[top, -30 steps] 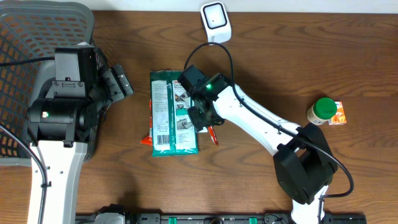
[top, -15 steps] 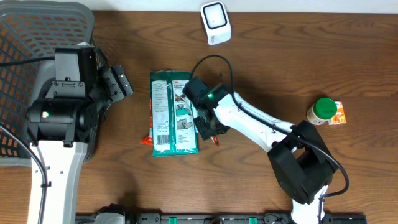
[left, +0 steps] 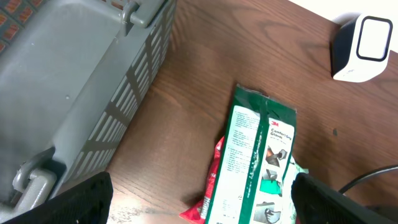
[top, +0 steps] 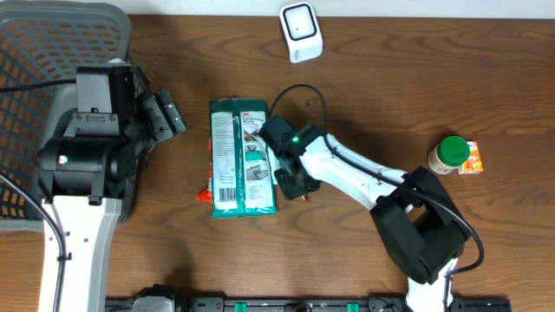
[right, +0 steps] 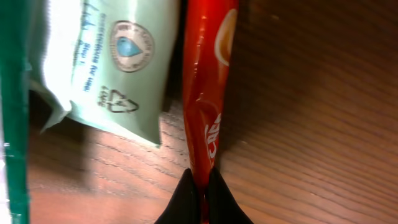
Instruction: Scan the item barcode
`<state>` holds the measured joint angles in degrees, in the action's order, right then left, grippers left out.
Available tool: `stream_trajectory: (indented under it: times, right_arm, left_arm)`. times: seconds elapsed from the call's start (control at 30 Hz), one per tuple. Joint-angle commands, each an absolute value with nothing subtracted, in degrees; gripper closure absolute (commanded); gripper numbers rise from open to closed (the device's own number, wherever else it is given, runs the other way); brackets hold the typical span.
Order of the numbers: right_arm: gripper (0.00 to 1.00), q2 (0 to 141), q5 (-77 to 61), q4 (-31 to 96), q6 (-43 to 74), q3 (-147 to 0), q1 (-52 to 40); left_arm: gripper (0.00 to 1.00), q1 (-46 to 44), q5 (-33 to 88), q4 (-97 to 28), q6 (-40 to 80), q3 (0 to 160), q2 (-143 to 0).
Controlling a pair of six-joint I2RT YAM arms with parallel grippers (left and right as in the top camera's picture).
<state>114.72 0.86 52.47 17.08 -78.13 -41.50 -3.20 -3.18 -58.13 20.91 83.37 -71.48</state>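
The right pincer (right: 200, 182) was pressed together on the end of a red packet (right: 205, 93), which lay on the table (top: 390, 87) clear of the green pack's (top: 234, 160) right edge. The scanner (top: 300, 30) stood well apart, at the far edge. The left pincer (top: 166, 113) hung spread and empty beside the basket (top: 52, 52).

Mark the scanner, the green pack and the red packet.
scanner (top: 301, 33): overhead view, on its white body.
green pack (top: 227, 165): overhead view, on the printed left half.
red packet (right: 205, 93): right wrist view, midway along the wrapper.
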Motion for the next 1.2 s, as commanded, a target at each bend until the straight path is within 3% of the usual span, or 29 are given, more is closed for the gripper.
stream_trajectory:
  times: [0.0, 0.53, 1.17]
  right_arm:
    - [0.99, 113.2, 0.6, 53.6, 14.9, -78.0, -38.0]
    - [0.99, 109.0, -25.4, 58.2, -9.8, -76.9, -16.1]
    - [0.99, 109.0, -51.8, 55.0, -30.5, -69.0, -4.4]
  left_arm:
    - [0.08, -3.0, -3.7, -58.3, 20.2, 83.8, -71.5]
    - [0.09, -3.0, -3.7, -58.3, 20.2, 83.8, -71.5]
    - [0.09, -3.0, -3.7, -58.3, 20.2, 83.8, -71.5]
